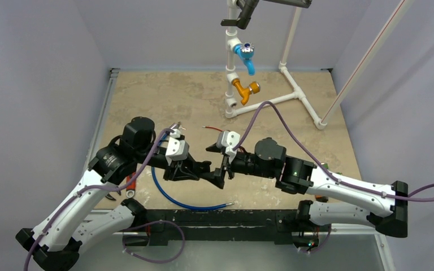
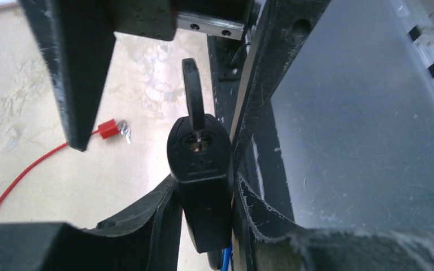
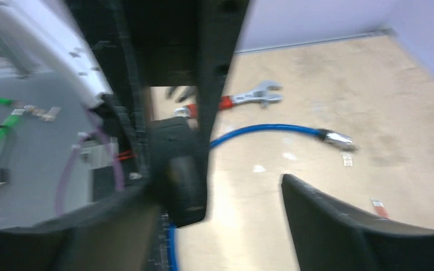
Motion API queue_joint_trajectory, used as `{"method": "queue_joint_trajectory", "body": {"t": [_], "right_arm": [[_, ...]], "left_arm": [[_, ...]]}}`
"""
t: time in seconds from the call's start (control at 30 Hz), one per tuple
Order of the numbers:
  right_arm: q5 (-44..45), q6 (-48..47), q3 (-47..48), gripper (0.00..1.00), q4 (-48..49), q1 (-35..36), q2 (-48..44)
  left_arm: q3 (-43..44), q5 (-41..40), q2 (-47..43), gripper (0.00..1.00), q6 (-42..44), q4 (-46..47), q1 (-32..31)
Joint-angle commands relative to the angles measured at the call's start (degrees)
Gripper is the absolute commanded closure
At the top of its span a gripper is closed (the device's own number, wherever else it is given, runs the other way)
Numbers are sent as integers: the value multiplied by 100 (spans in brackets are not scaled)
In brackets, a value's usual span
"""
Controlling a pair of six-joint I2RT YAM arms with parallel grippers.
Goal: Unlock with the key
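A black lock body sits clamped between the two fingers of my left gripper, keyhole facing the camera. A key with a black head stands in the keyhole. In the top view my left gripper and right gripper meet tip to tip above the table's near middle. My right gripper is open. The lock body lies by its blurred left finger, and its right finger stands well apart. A separate blue cable lies on the table below.
A small red padlock with keys on a red wire lies on the table. A wrench rests left of the blue cable. A white pipe frame with blue and orange taps stands at the back.
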Motion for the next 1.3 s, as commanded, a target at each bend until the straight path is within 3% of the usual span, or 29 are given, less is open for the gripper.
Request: {"method": "queue_joint_trajectory", "body": {"t": [0.0,0.23,0.33,0.37,0.4,0.43,0.47,0.53,0.63,0.97,1.27], "right_arm": [[362,208,744,3,-139,7,-601],[1355,884,929,1,-1176,7,-1249],[1033,923,1150,1,-1521,13,-1178],[942,909,1266,10,-1556,8,-1095],[1012,829,1394,35,-1618,6,-957],[1472,839,1638,80,-1810,7,-755],[2039,948,1928,100,-2097,7,-466],[2606,945,2553,100,-2728,15,144],[3063,658,2936,100,-2954,24,787],[5339,-659,2605,100,-1765,1256,1251],[6420,-1670,2336,100,-1045,1829,1589]], "left_arm": [[-5,-272,-158,100,34,165,-7],[161,-769,-246,100,-728,530,142],[235,-979,-233,100,-1129,612,161],[271,-1031,-229,100,-1232,616,158],[313,-1137,-232,100,-1402,632,155],[332,-1267,-247,98,-1607,650,161],[349,-1348,-257,93,-1727,652,170],[358,-1341,-282,92,-1833,648,162],[335,-1490,-293,100,-2153,698,160],[238,-1448,-512,100,-2211,776,162],[167,-1149,-575,100,-2243,842,166]]}}
